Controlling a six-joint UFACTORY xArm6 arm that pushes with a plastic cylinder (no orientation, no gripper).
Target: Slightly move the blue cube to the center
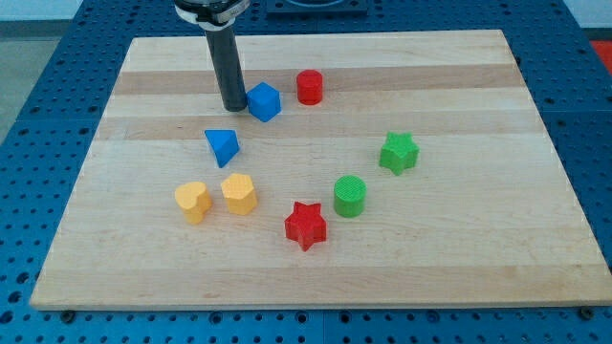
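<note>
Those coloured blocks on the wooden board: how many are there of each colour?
Blue: 2, the blue cube and blue triangular block
Red: 2, red cylinder, red star
Green: 2, green star, green cylinder
Yellow: 2, yellow heart, yellow hexagon
Total: 8

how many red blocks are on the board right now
2. The red cylinder sits near the view's top, right of the blue cube. The red star lies toward the view's bottom, left of and below the green cylinder. None appear hidden.
</note>
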